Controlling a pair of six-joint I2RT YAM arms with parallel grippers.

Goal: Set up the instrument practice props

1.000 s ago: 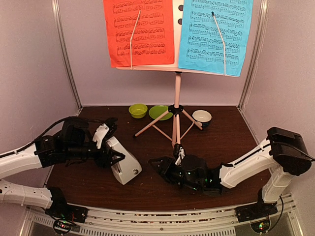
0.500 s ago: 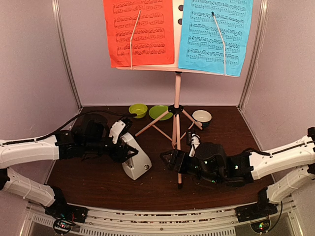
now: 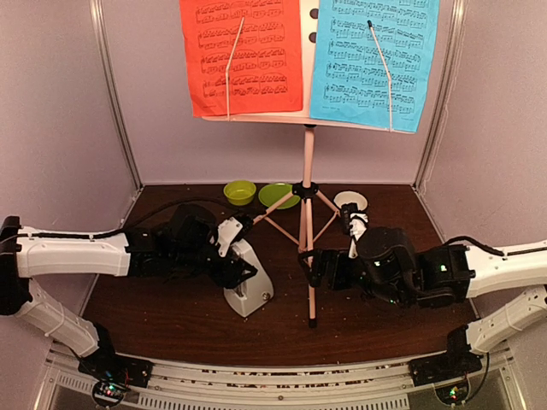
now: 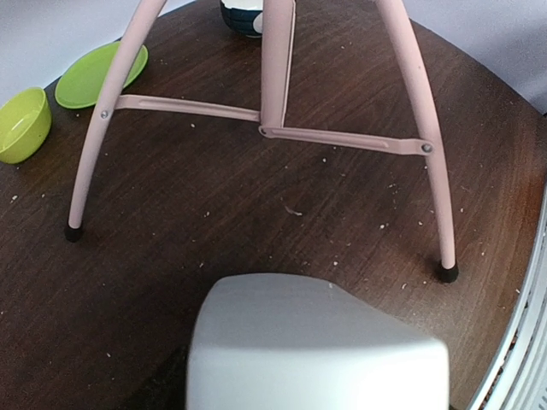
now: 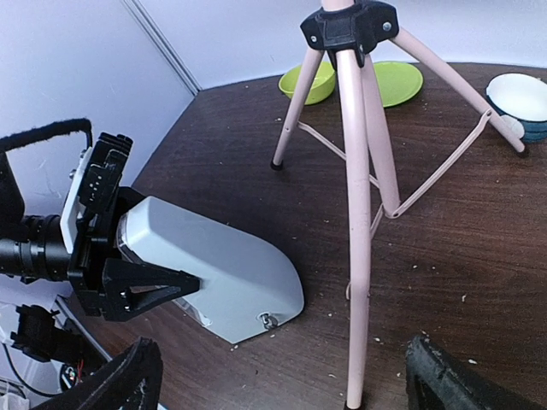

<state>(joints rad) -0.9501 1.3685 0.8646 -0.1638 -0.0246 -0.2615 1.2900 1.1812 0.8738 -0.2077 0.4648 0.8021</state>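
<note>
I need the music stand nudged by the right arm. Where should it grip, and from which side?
Likely the music stand's near leg: a slim, round tube slanting toward the open right gripper. Come from the near side, fingers straddling it.

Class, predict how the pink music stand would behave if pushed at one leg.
The music stand looks top-heavy: its desk with the red page and cyan page sits high on one thin pole, so it may tip. Its slim legs look light and might skid.
</note>
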